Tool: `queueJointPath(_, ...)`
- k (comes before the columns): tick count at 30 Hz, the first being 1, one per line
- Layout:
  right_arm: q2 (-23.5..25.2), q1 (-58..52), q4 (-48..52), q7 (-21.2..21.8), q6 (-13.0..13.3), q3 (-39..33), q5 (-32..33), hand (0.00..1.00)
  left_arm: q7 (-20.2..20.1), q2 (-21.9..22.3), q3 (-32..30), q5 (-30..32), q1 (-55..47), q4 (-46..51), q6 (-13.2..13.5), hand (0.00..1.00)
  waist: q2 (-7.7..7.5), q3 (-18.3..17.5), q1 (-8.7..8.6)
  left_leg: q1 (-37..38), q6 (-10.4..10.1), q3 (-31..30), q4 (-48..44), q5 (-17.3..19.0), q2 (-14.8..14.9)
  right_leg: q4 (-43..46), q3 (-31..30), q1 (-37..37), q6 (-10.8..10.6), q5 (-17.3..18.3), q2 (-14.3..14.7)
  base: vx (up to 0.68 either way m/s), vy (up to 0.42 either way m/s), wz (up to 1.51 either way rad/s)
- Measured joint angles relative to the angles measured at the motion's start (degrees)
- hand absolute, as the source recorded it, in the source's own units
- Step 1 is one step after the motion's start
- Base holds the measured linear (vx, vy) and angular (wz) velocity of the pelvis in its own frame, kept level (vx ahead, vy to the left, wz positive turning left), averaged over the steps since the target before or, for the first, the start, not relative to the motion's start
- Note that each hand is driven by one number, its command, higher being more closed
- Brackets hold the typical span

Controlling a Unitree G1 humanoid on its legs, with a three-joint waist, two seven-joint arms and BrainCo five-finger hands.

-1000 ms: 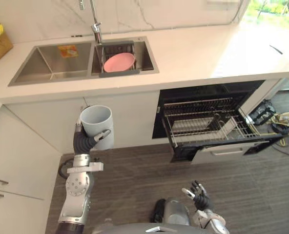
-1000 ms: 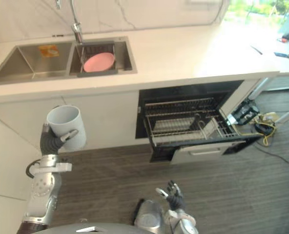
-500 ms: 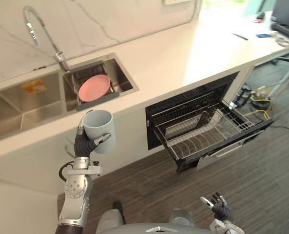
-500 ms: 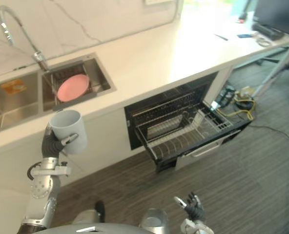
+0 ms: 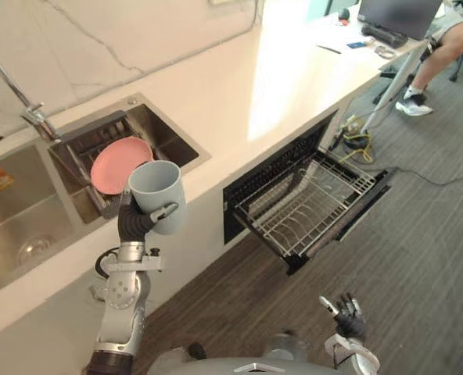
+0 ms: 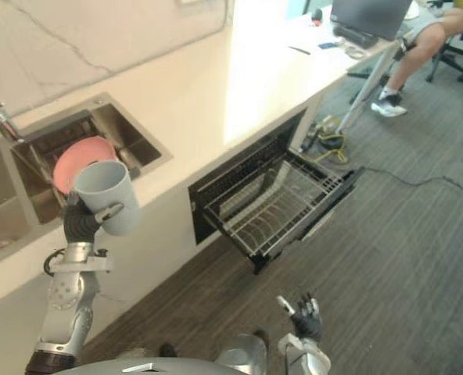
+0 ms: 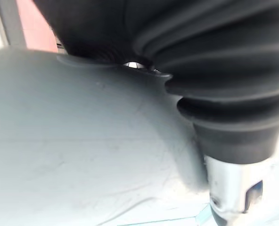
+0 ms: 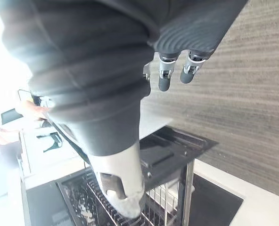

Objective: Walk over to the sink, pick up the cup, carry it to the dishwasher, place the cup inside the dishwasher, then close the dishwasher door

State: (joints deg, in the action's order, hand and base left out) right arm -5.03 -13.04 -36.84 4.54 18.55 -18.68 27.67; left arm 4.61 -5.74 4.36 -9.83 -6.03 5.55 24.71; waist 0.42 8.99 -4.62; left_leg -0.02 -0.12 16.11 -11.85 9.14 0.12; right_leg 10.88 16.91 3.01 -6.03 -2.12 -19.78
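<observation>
A pale grey-blue cup (image 5: 159, 195) stands upright in my left hand (image 5: 135, 223), which is shut on it and holds it raised in front of the counter edge, near the sink (image 5: 169, 148). The cup's wall (image 7: 83, 155) sits right against the hand's dark cover in the left wrist view. The dishwasher (image 5: 294, 191) stands open under the counter to the right, its wire rack (image 5: 310, 205) pulled out over the lowered door. My right hand (image 5: 342, 312) hangs low over the floor with relaxed, spread fingers (image 8: 164, 77), holding nothing.
A pink plate (image 5: 119, 162) lies in a rack in the sink's right basin, by the tap (image 5: 28, 109). A person's legs (image 5: 439, 51) show at the top right beside a desk with a monitor. Cables (image 5: 357, 141) lie on the floor past the dishwasher.
The whole picture has swung to the right, so the camera has moved. The cup stays upright in my left hand. The right hand stays low and relaxed.
</observation>
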Motion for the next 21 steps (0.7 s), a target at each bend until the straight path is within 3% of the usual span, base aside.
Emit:
queueJointPath(4,-0.05,-0.28,1.58,0.59,2.14,-2.2,-0.98,0.0,3.86,0.07,-0.02,0.05,0.1,0.28,0.02,1.0,-0.04,0.04,0.37,0.04,-1.36,0.68,-3.06,2.58,2.5,-4.84,1.06,-3.36,-1.5,-0.79,2.47,-0.05,-0.064,-0.22)
queueJointPath(5,0.05,-0.46,4.67,1.45,2.38,-1.96,-0.95,0.0,5.16,0.08,-0.36,0.06,0.06,0.76,0.01,1.0,-0.08,0.06,0.99,0.01,-1.51,1.54,-3.19,2.8,3.07,-5.83,0.89,-3.27,-1.8,-0.63,3.01,-0.09,-0.083,-0.36)
queueJointPath(8,0.04,-0.77,14.65,4.34,3.54,-0.53,-1.03,0.0,6.8,0.25,-1.21,0.33,-0.03,2.55,0.0,1.0,0.05,-0.01,0.77,-0.49,-2.21,1.67,-3.1,2.28,4.29,-6.81,0.69,-2.78,-1.92,-0.8,4.34,-0.06,-0.082,-0.14)
queueJointPath(11,0.62,-0.94,22.57,6.35,6.45,0.77,-2.19,0.0,7.63,0.32,-2.05,0.5,-0.45,4.6,0.02,1.0,0.01,-0.05,1.18,-0.44,-2.75,1.72,-3.08,1.78,5.64,-7.81,0.7,-2.88,-1.71,-1.05,6.09,-0.01,-0.101,-0.07)
queueJointPath(13,1.73,-0.47,27.06,6.63,10.14,0.72,-4.1,0.0,7.78,1.0,-2.15,0.52,-0.5,5.0,0.27,1.0,0.07,-0.09,1.48,-0.54,-3.13,1.78,-2.99,1.32,6.49,-8.77,0.77,-2.99,-2.02,-1.97,7.15,0.04,-0.079,-0.06)
queueJointPath(17,2.81,0.34,35.36,6.59,15.05,2.38,-3.31,0.0,8.62,2.93,-1.91,0.46,-0.51,5.0,0.29,1.0,0.08,-0.09,1.24,-0.54,-3.21,1.72,-2.62,1.25,6.95,-10.29,0.75,-3.6,-1.96,-2.67,8.0,0.05,-0.043,-0.05)
queueJointPath(21,4.76,1.15,41.15,7.96,16.48,3.16,2.67,0.0,8.9,3.57,-1.56,-2.8,-0.44,5.0,0.35,1.0,-0.06,-0.18,1.31,2.02,-3.45,1.69,-0.72,0.83,6.62,-11.12,1.03,-5.78,-1.93,-2.75,8.04,0.0,-0.003,0.01)
